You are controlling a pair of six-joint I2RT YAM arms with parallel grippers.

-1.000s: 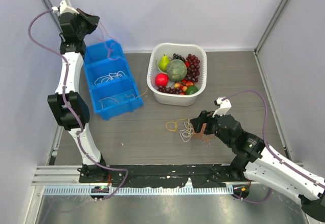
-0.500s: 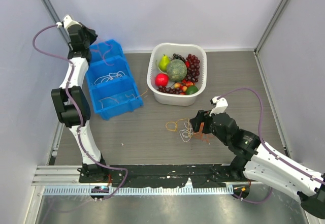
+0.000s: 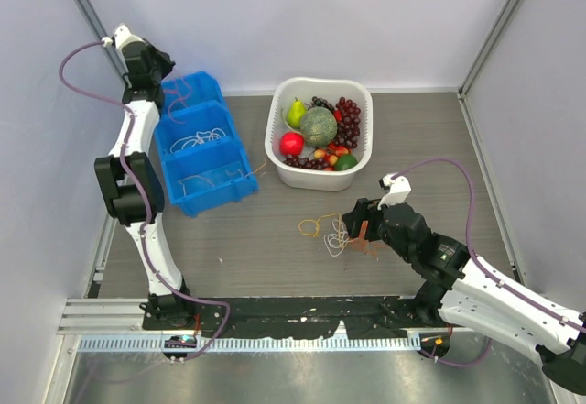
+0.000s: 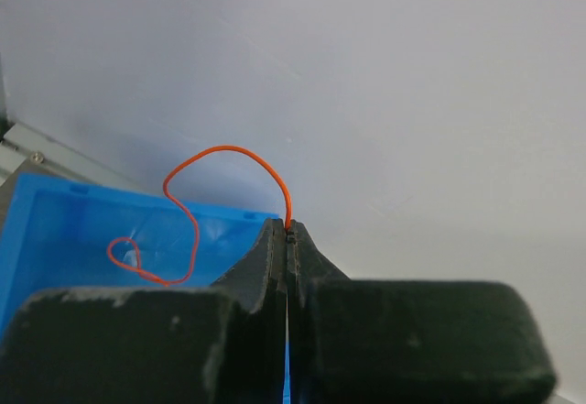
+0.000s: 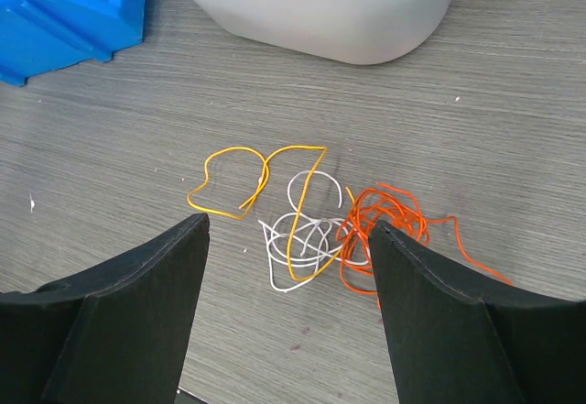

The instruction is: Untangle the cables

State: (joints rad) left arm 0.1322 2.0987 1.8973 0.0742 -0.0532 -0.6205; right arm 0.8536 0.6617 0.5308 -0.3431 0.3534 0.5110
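No readable text, label, brand, number or sign appears in any view.

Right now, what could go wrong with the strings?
1. The left claw pinches the orange cable only at its very tip above the blue bin; it might slip out early.
2. The open right claw hangs over the tangle, where white, yellow and orange-red loops cross; closing there could grab several at once.
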